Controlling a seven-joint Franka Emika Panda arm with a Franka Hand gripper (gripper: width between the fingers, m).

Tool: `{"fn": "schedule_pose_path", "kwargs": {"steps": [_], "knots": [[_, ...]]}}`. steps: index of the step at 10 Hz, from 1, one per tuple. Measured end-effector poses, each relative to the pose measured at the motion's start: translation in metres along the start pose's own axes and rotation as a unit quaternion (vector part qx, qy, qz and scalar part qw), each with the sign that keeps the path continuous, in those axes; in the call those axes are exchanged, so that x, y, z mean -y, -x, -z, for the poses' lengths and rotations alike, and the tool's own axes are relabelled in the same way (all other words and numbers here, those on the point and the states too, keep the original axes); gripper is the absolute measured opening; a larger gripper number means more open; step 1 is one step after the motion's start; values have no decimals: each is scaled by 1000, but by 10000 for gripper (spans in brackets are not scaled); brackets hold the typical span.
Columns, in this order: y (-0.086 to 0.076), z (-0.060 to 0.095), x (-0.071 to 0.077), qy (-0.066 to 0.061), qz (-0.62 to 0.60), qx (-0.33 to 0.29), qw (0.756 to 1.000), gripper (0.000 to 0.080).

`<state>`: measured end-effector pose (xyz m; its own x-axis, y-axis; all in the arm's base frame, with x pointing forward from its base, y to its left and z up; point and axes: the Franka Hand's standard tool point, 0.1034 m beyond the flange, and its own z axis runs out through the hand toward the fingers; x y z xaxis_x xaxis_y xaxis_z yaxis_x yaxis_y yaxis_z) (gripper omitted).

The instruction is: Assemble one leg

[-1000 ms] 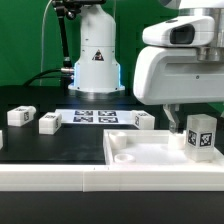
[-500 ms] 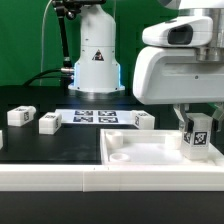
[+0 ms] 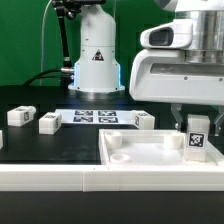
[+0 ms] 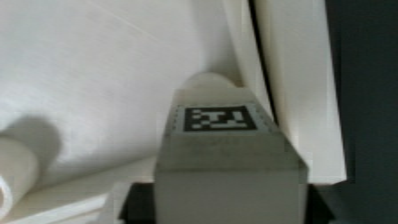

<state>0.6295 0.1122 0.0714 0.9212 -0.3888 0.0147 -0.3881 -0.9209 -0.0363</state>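
My gripper is shut on a leg, a small white post with a black-and-white tag, held upright over the right end of the large white panel. In the wrist view the leg fills the middle between the dark fingers, its far end near the panel's raised rim. Four more legs lie on the black table: one at the exterior view's left edge, two near it, one behind the panel.
The marker board lies flat at the middle back. The robot's white base stands behind it before a green backdrop. A round socket of the panel shows in the wrist view.
My gripper with the leg has turned in place over the panel's right end. The other legs have not moved.
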Motion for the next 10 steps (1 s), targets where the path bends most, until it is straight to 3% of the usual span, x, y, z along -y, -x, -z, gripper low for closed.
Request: {"fn": "schedule_pose_path", "kwargs": {"steps": [3, 6, 10], "knots": [[1, -1, 2, -5, -174, 3, 985, 292], [1, -1, 1, -2, -314, 3, 950, 292], [4, 0, 0, 1, -503, -5, 864, 292]]}}
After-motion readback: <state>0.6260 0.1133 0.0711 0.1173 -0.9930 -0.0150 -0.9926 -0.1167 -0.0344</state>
